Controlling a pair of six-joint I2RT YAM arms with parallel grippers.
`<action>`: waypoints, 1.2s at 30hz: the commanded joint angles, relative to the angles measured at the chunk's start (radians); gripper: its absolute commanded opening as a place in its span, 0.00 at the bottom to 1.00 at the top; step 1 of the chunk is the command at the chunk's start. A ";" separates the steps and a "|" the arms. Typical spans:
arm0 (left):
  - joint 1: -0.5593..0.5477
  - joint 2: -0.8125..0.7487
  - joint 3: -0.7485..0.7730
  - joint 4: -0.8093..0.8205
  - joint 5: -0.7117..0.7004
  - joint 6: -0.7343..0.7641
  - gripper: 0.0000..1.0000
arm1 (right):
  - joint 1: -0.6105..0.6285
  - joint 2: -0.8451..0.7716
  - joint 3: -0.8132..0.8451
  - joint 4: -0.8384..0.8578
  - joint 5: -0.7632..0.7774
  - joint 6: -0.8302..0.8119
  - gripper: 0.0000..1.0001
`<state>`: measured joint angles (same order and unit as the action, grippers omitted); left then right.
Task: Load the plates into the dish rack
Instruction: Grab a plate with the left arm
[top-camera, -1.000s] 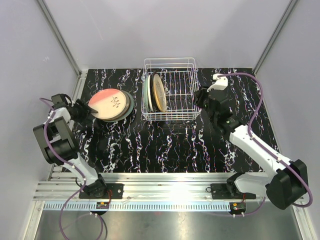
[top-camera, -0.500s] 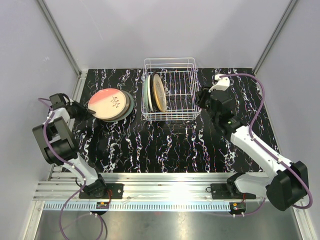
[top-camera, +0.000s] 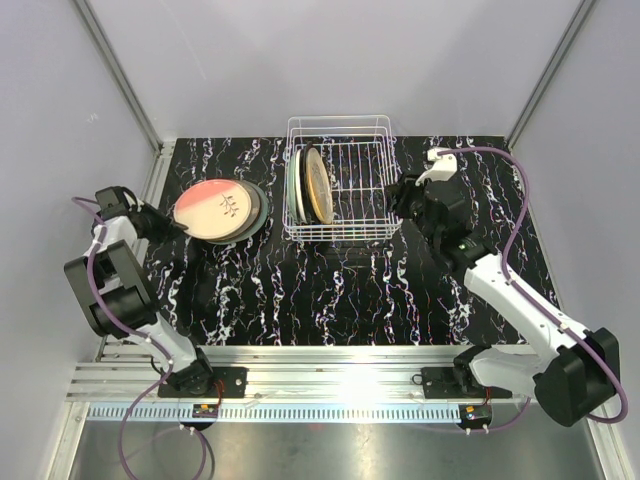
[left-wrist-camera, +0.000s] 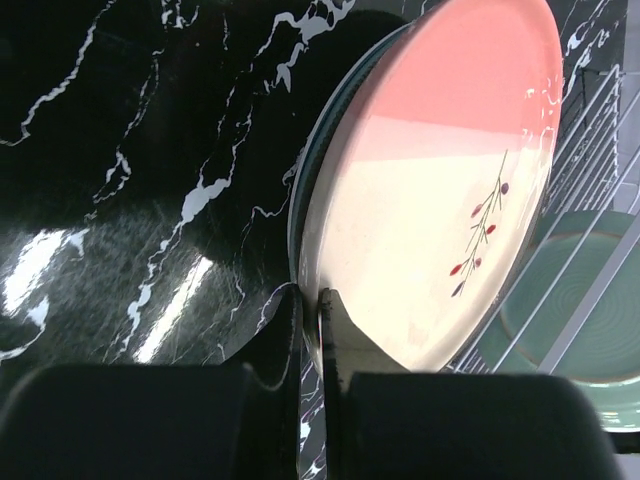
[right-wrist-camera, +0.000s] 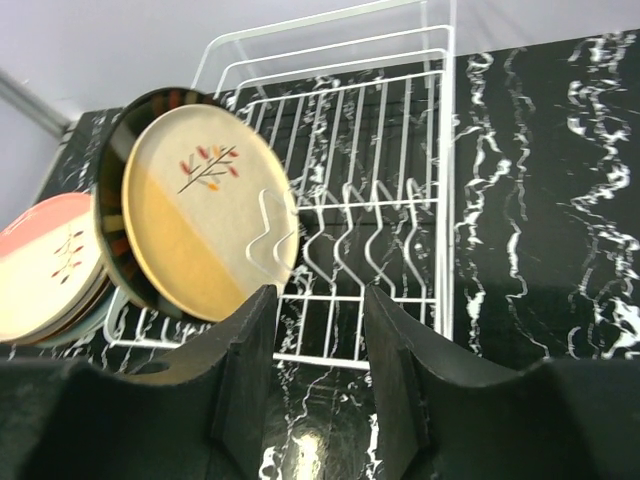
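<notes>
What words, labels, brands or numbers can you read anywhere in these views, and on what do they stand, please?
None: no view shows any readable text.
The pink plate and the cream plate carry only a sprig motif, no lettering.
The rack is bare wire, unmarked.

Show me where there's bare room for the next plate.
Free: dish rack slots between the cream plate and its right wall; table in front of the rack. Crowded: rack's left end, stack under the pink plate.
</notes>
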<state>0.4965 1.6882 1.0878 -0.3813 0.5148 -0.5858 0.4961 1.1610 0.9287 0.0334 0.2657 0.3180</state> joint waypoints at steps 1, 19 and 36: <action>0.002 -0.080 0.006 -0.033 -0.053 0.050 0.00 | -0.005 -0.029 0.033 0.022 -0.117 -0.023 0.48; 0.004 -0.197 0.000 -0.021 0.030 0.035 0.00 | 0.393 0.166 0.208 0.186 -0.339 -0.502 0.70; 0.025 -0.275 -0.014 0.025 0.143 -0.023 0.00 | 0.591 0.726 0.639 0.138 -0.355 -0.841 0.77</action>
<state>0.5156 1.4879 1.0569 -0.4606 0.5205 -0.5591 1.0801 1.8408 1.4952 0.1307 -0.0734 -0.4217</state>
